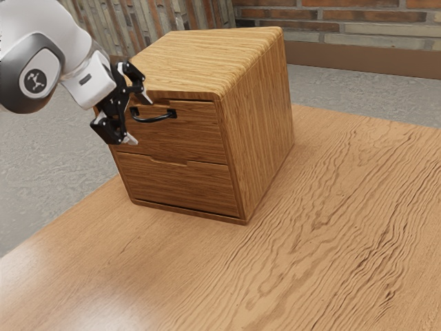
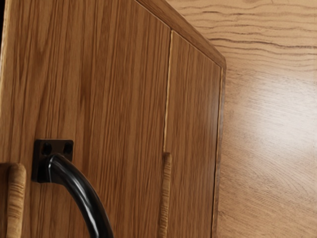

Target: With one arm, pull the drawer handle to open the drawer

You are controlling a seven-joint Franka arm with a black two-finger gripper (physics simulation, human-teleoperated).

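Right now my pincer (image 1: 131, 114) hangs released, fingers (image 1: 136, 79) spread above and below one end of the black handle (image 1: 155, 116) on the shut top drawer (image 1: 182, 132), so clenching this far off-centre could let it slip free as I pull.

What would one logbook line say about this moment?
phase: approach | claw: open, beside handle's end | handle: not gripped | top drawer: looks shut
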